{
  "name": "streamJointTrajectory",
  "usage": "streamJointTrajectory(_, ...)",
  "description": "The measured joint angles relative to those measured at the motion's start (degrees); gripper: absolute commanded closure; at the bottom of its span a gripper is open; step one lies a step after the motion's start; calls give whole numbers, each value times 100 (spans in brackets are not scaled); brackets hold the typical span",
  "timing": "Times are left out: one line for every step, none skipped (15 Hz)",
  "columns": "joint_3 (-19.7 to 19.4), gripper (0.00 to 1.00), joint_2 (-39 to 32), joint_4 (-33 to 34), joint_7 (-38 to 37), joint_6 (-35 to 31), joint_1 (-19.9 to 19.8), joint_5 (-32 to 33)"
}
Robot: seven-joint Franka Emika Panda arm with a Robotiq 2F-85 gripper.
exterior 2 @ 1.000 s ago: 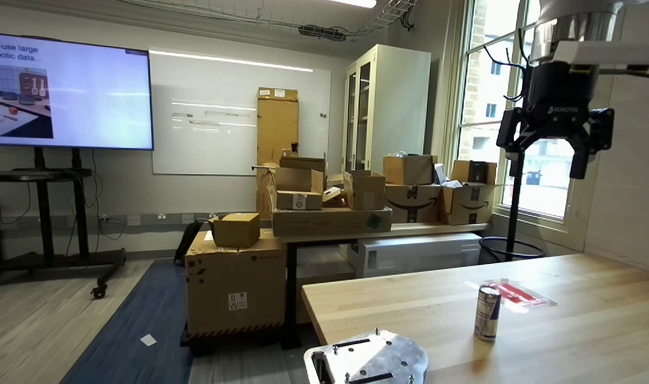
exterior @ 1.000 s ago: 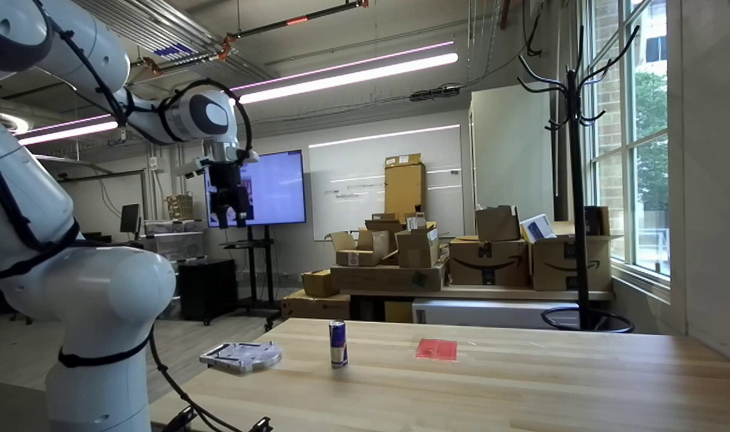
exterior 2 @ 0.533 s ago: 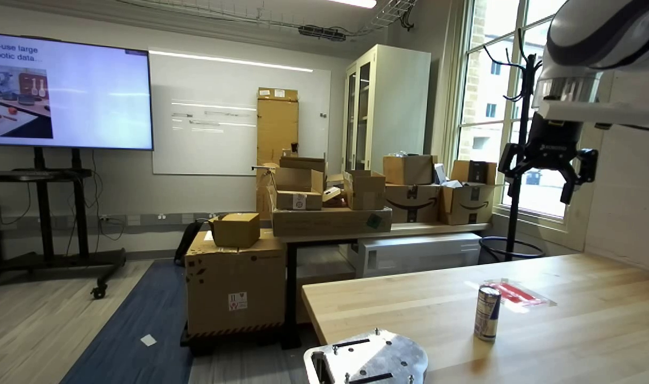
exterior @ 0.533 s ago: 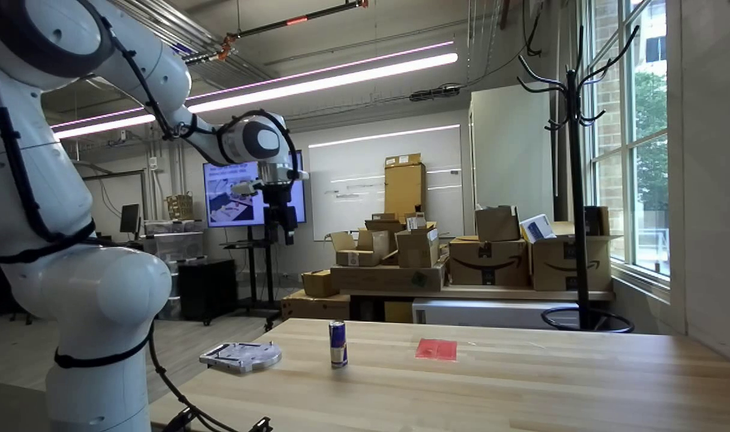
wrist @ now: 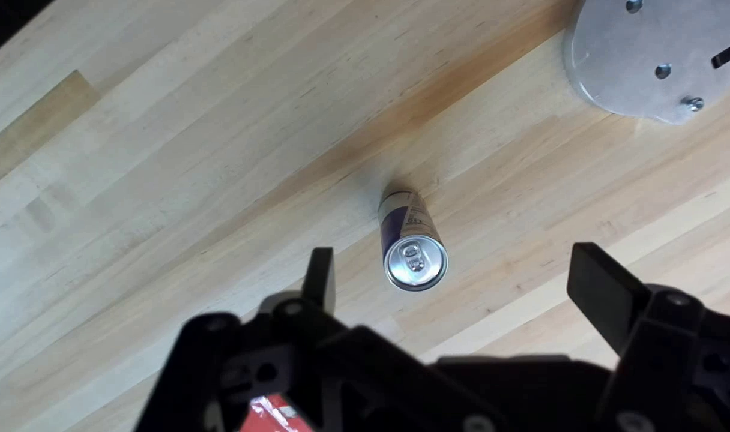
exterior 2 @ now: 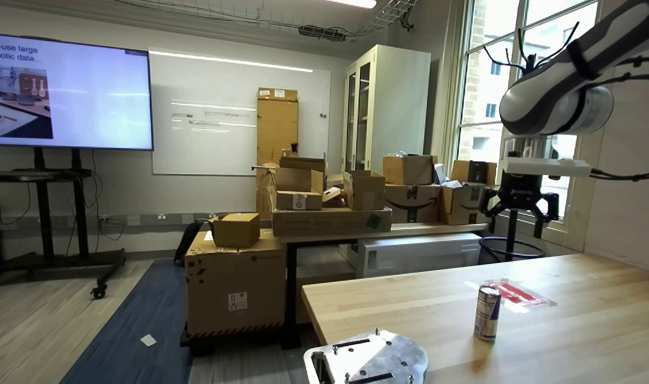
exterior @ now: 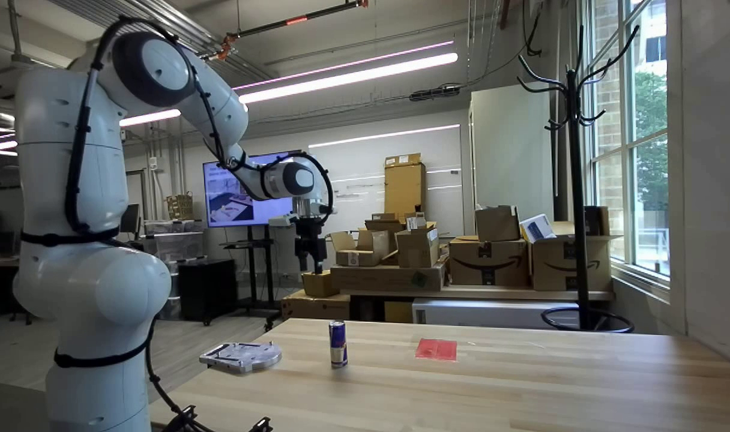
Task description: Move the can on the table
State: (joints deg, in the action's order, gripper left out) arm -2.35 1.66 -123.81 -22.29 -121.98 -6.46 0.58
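Tool (wrist: 454,270): 1, black, pointing down at the end of the white arm (exterior: 92,291), above the surface (exterior: 521,384). Its 2 fingers (wrist: 606,295) stand wide apart.

Can (wrist: 414,240): 1, blue and silver, upright on the surface, below the tool and apart from it. In the wrist view it shows between the 2 fingers, nearer 1 than the other, lid and pull tab facing the tool.

Plate (wrist: 656,45): 1, metal, with holes, at the surface's edge, lower than the tool. In the wrist view it is partly in sight, past the can from the tool.

Patch (exterior: 436,349): 1, red, flat on the surface, lower than the tool and partly hidden by it in the wrist view.

Boxes (exterior: 488,252): several, cardboard, stacked well beyond the tool in both exterior views.

Rack (exterior 2: 511,234): 1, black, beyond the tool; in an exterior view part of it shows between the fingers.

Screen (exterior 2: 95,101): 1, lit, beyond the tool in both exterior views.
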Motion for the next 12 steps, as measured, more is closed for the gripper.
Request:
streamJointTrajectory(-33,0,-237,152,3,-2,1,17)
streamJointTrajectory(-72,0,-458,297,12,-2,1,32)
streamJointTrajectory(-115,0,-662,432,28,-2,2,44)
streamJointTrajectory(-156,0,-847,556,62,-2,2,45)
streamJointTrajectory(-196,0,-1021,673,99,-2,3,46)
streamJointTrajectory(-229,0,-1183,785,134,-2,3,46)
streamJointTrajectory(-254,0,-1334,894,176,-2,3,46)
streamJointTrajectory(-273,0,-1474,998,230,-2,4,42)
streamJointTrajectory(-286,0,-1611,1097,283,-4,3,28)
streamJointTrajectory(-294,0,-1744,1189,337,-13,3,4)
streamJointTrajectory(-302,0,-1865,1267,379,-25,3,-27)
streamJointTrajectory(-307,0,-1972,1331,425,-53,3,-57)
